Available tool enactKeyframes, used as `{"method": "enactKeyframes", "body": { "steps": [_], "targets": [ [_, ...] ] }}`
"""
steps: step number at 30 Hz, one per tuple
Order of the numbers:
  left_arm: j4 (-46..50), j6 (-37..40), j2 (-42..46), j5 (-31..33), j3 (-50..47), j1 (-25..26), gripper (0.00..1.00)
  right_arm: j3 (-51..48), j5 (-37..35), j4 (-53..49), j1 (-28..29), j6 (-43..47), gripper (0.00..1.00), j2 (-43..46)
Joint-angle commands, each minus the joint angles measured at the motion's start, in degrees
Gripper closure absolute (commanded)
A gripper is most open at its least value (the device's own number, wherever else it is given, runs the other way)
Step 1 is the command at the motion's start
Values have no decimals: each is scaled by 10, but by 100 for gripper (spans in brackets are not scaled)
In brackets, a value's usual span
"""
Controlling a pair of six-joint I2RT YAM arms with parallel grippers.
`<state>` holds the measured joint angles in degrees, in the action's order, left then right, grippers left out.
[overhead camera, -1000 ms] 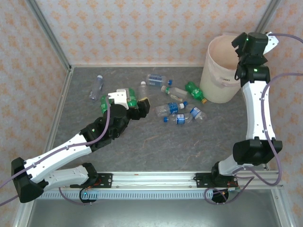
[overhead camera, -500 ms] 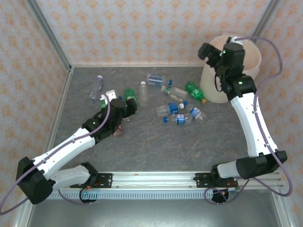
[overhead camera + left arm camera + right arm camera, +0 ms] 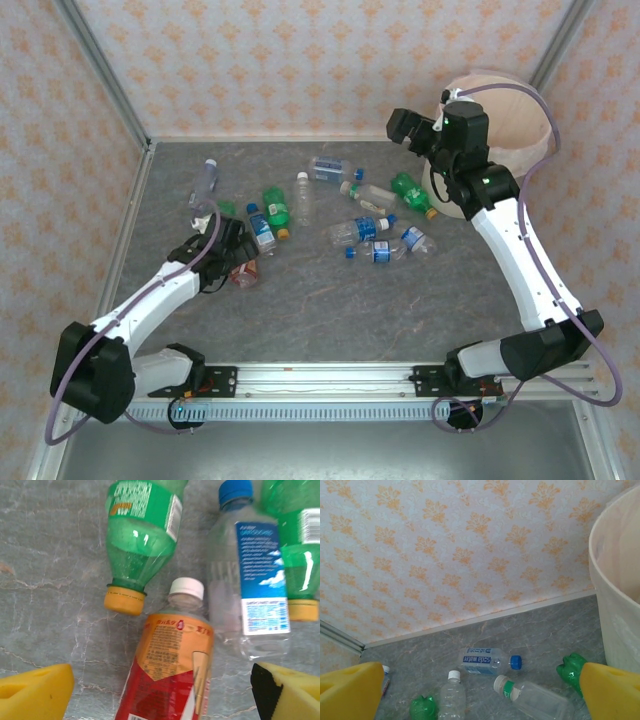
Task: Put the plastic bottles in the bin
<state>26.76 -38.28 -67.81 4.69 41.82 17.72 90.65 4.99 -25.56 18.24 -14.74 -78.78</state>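
Orange-labelled bottle [image 3: 172,650] lies on the bench [image 3: 50,580] between the wide-spread jaws of the left gripper [image 3: 160,692], touching neither.

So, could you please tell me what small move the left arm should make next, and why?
Probably lower the left jaws a little and close them on the red-labelled bottle. It lies on the table between the open jaws, white cap pointing away. The green bottle and the blue-capped bottle lie beyond it, outside the jaws.

Grey marbled table [image 3: 330,300]: plastic bottles [image 3: 365,230] scattered lying flat, bin [image 3: 515,105] standing far right corner.
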Motion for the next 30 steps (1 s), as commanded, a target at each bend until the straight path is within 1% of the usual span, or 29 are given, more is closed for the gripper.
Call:
{"method": "enactKeyframes", "body": {
  "steps": [1, 6, 10, 14, 23, 28, 30],
  "targets": [
    [-7, 32, -25, -47, -3, -14, 9, 21, 1, 6, 2, 26, 0, 5],
    [-11, 43, -70, -73, -4, -21, 13, 20, -11, -3, 2, 37, 0, 10],
    [-20, 38, -82, -93, -17, -21, 14, 21, -16, -12, 3, 39, 0, 13],
    [-44, 34, -88, -125, -38, -21, 18, 20, -22, -11, 3, 36, 0, 14],
    [-74, 41, -116, -149, -53, -21, 22, 23, -9, -8, 3, 25, 0, 6],
    [-83, 44, -109, -158, -57, -21, 23, 20, -7, -10, 3, 23, 0, 6],
    [-86, 44, -100, -162, -61, -21, 28, 20, -7, -10, 3, 22, 0, 5]
  ]
}}
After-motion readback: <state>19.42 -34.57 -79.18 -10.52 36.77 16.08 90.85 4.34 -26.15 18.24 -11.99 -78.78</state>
